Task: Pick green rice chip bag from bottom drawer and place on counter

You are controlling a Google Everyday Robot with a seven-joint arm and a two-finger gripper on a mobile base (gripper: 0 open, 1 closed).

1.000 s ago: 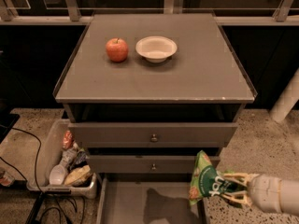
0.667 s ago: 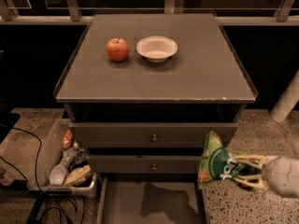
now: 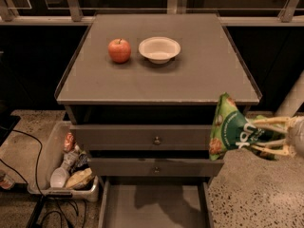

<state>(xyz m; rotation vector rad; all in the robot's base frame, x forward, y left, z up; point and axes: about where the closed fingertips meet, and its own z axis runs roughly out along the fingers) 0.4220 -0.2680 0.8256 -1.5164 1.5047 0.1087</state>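
Camera view: gripper (image 3: 245, 137) just right of the surface (image 3: 190, 80) front corner, fingers (image 3: 273, 123) clamping bag (image 3: 229, 125), so lift higher, then carry inward.

Matt grey metal all round, and one crinkled bag with a sheen in my hand.

From my seat the worktop (image 3: 190, 80) reads as smooth, dull grey metal with a thin raised rim, and the bottom drawer (image 3: 156, 208) shows the same flat matt grey on its floor. The green rice chip bag (image 3: 228, 127) is crinkly film with a slight gloss. It is held off the cabinet's right front corner by the hand (image 3: 249, 137), whose pale fingers (image 3: 273, 124) look like smooth matt plastic and are pinched onto it. The apple (image 3: 119, 50) has shiny red skin. The bowl (image 3: 159, 49) looks matt off-white, paper or plastic, I cannot tell which. The floor (image 3: 256, 194) is rough speckled stone.
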